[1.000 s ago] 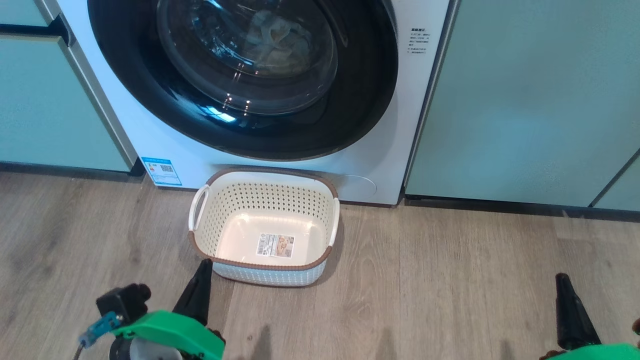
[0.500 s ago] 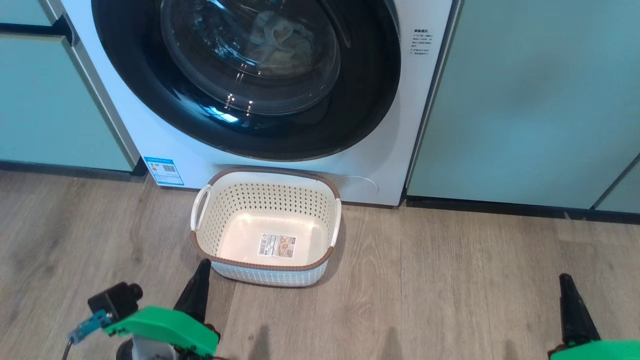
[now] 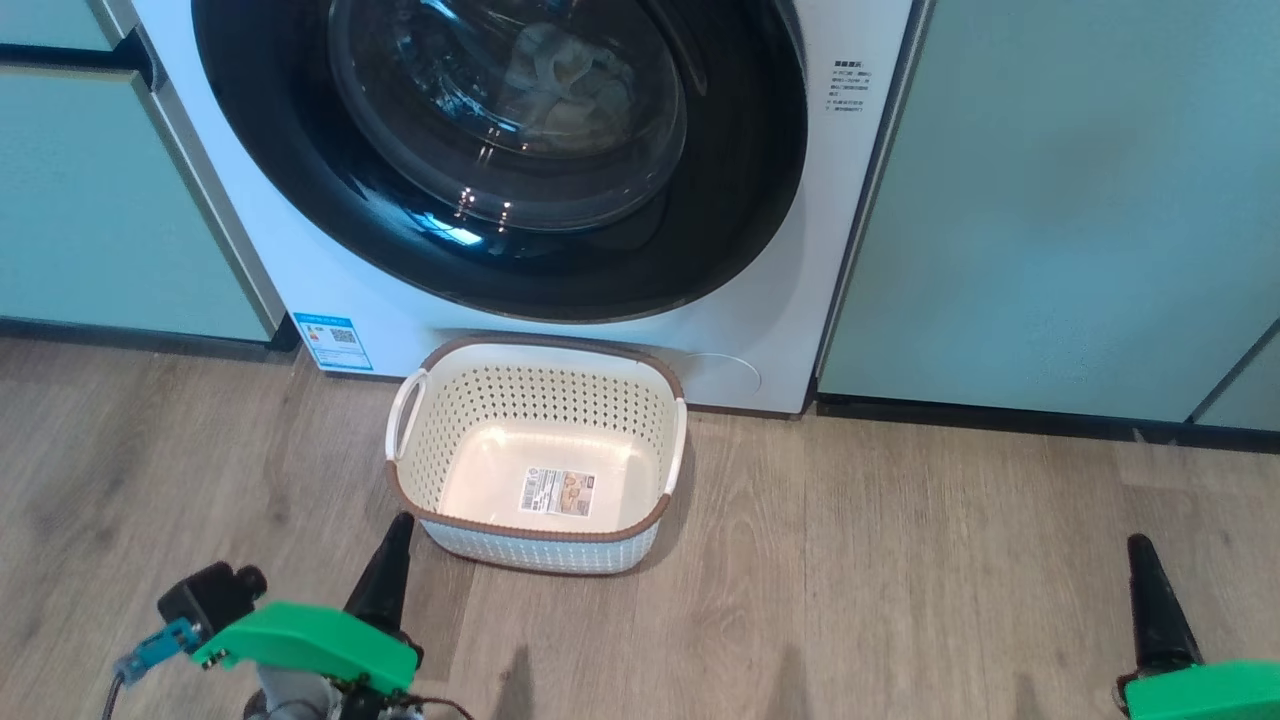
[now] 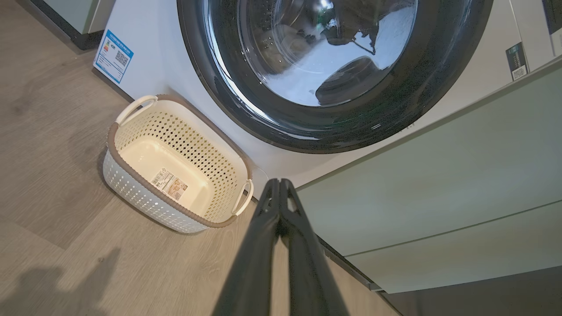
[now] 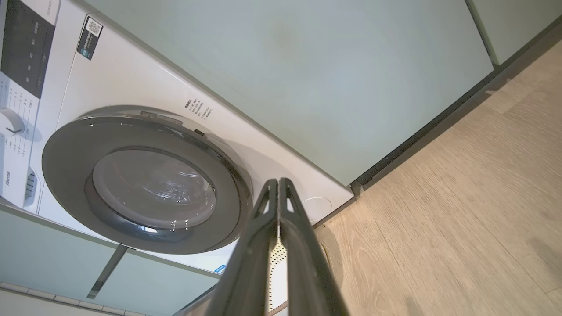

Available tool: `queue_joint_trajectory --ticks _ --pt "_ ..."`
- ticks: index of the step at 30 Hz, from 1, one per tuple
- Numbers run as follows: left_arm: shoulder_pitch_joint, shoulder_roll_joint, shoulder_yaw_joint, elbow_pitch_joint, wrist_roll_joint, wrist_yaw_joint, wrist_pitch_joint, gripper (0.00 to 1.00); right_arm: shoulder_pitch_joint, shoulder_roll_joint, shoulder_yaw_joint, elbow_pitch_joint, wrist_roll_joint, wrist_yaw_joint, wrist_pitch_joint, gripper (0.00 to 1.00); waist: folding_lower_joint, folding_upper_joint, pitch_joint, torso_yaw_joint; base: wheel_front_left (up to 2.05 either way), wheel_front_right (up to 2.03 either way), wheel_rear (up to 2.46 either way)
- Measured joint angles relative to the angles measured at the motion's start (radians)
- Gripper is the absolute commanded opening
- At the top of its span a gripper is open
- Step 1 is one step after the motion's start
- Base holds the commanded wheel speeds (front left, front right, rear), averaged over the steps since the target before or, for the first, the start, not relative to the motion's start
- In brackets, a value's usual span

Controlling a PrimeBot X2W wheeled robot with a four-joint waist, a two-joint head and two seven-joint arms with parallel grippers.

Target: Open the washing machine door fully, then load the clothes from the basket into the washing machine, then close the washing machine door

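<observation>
The washing machine door (image 3: 300, 200), glossy black with a clear bulging window, is closed on the white washing machine (image 3: 800, 300); pale clothes (image 3: 565, 85) show behind the glass. The cream basket (image 3: 540, 530) stands on the floor (image 3: 900, 580) just before it. The left gripper (image 3: 398, 535) and right gripper (image 3: 1142, 555) have their jaws clenched, empty.

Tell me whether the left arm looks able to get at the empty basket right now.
Probably yes: the left tool, shut, hangs just short of the near left corner of the basket, with nothing seen between them. It would need opening to grip the rim.
</observation>
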Motion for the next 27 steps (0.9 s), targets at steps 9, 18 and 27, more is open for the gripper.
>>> queue_joint_trajectory --ticks 9,18,27 --pt "-0.01 -0.002 0.009 0.015 -0.097 -0.008 0.025 0.0 -0.017 -0.003 -0.011 0.02 0.1 0.0 0.023 0.0 0.0 0.0 -0.001 0.004 0.0 0.0 0.0" --pt "-0.031 -0.007 0.017 0.028 -0.194 -0.017 0.046 0.0 -0.036 -0.004 -0.018 0.041 0.2 0.0 0.04 0.0 0.0 0.0 -0.003 0.008 0.0 0.0 0.0" --pt "-0.038 -0.012 0.036 0.044 -0.29 -0.025 0.066 0.0 -0.055 -0.004 -0.025 0.058 0.297 0.0 0.067 0.0 0.0 0.0 -0.004 0.012 0.0 0.0 0.0"
